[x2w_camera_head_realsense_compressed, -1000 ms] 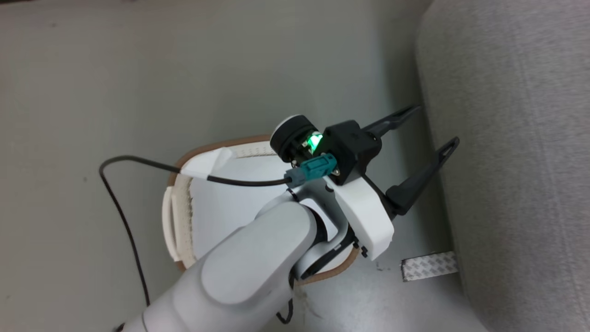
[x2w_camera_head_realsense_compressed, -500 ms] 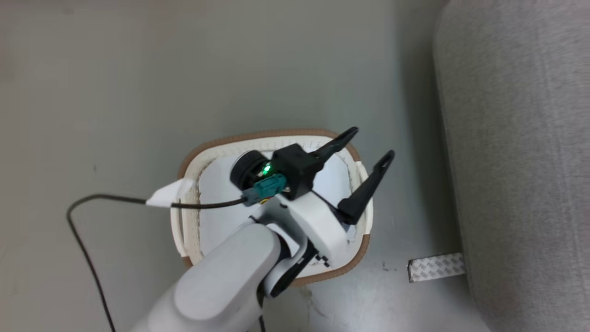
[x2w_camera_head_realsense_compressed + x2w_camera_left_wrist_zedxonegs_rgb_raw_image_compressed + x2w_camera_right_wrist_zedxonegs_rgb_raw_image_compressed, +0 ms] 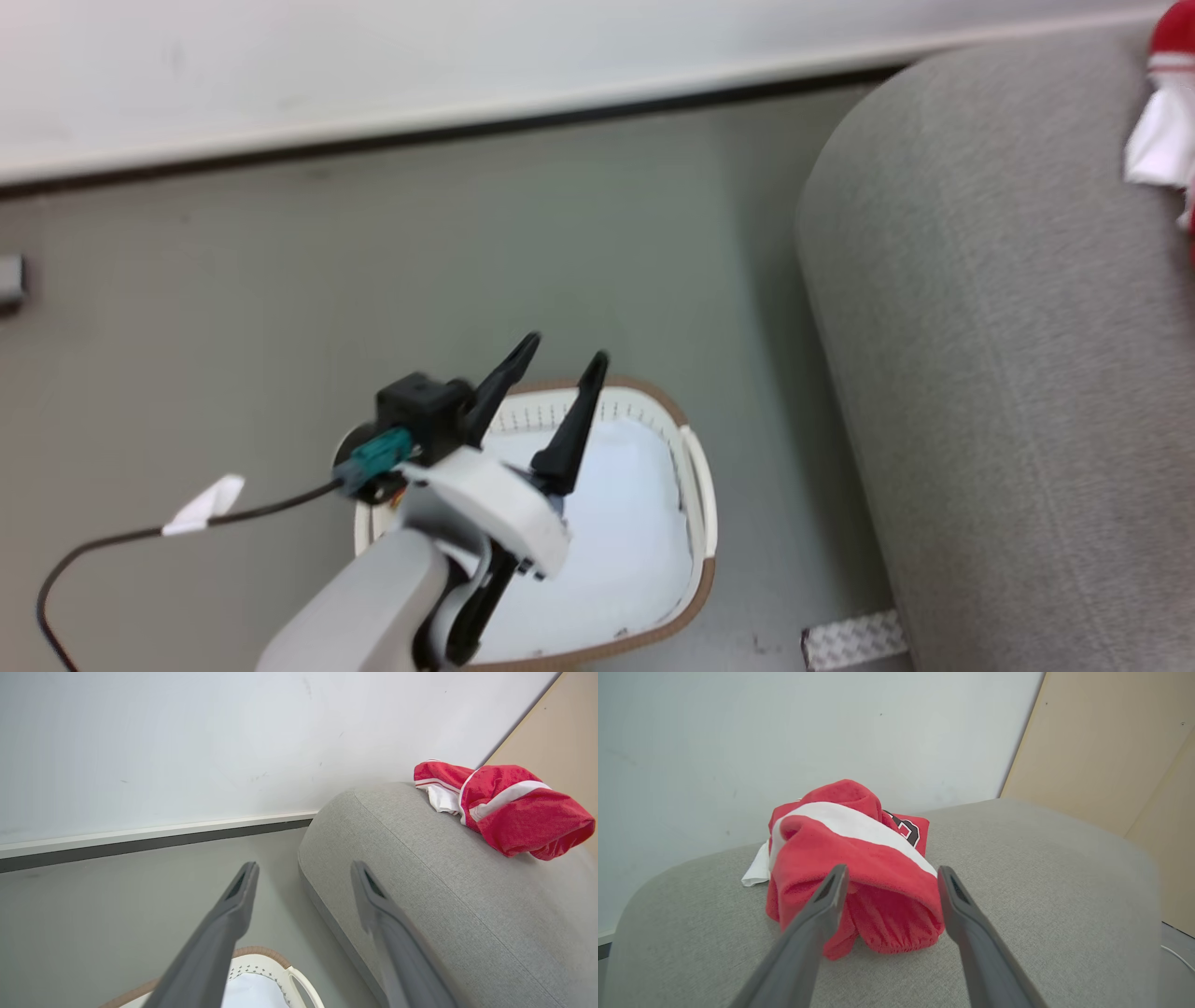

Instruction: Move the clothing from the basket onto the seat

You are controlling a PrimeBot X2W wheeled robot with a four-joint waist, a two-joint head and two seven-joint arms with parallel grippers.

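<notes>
On the grey-green floor (image 3: 280,308), below a white wall (image 3: 187,742) with a dark skirting strip, you have the large light-grey upholstered seat (image 3: 1008,373). It takes up the right side of your head view, and its rounded corner faces the wall. A beige panel (image 3: 1111,742) stands behind the seat's far side.

The cream-white laundry basket (image 3: 695,504) sits on the floor just beside the seat's left edge and apart from it. Its brown rim band, rows of small holes and pale bottom are in plain sight.

The red clothing (image 3: 831,849) lies bunched on the seat top, near the edge that runs along the wall. You can see a broad white band across it, thin white stripes, a white flap at one side and a bit of black lettering behind.

Your right end effector (image 3: 892,870) is over the seat with its two dark fingers spread wide. The front fold of the bundle lies between and beyond their tips and nothing is pinched; you cannot tell from here whether the fingers touch the cloth.

Your left end effector (image 3: 566,353) is above the basket's far rim, fingers wide apart and gripping nothing.

A black cable (image 3: 103,541) with a white tag loops from that wrist over the floor. A short strip of patterned tape (image 3: 854,639) lies on the floor at the foot of the seat.
</notes>
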